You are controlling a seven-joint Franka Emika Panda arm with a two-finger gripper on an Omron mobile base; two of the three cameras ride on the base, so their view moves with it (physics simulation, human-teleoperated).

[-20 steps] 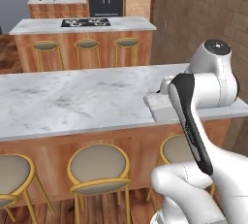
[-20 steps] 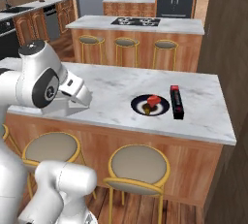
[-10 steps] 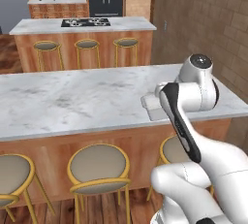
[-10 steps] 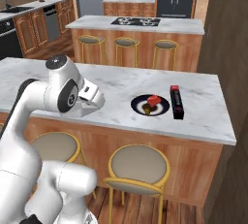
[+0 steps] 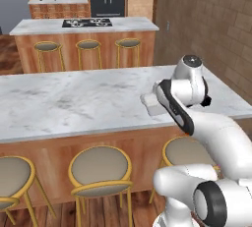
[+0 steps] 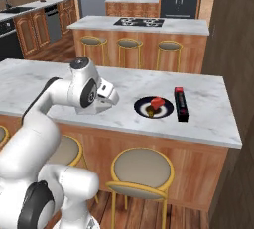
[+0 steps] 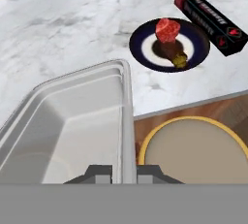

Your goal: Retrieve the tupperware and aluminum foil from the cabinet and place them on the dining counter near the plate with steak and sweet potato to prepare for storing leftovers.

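Marble dining counter (image 6: 208,119): tub (image 7: 72,126) held over front edge, claw (image 7: 123,172) clamped on its rim; plate (image 7: 169,45) and foil box (image 7: 209,20) toward right end.

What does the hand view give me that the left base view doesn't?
Hand view alone: the plate with steak and sweet potato, most of the foil lying beside it, and the gripper shut on the near rim of the tub. Left base view alone: the arm, which blocks the plate area, the island with cooktop behind, and the row of stools. Both: the tub, the dining counter and a stool below its edge.
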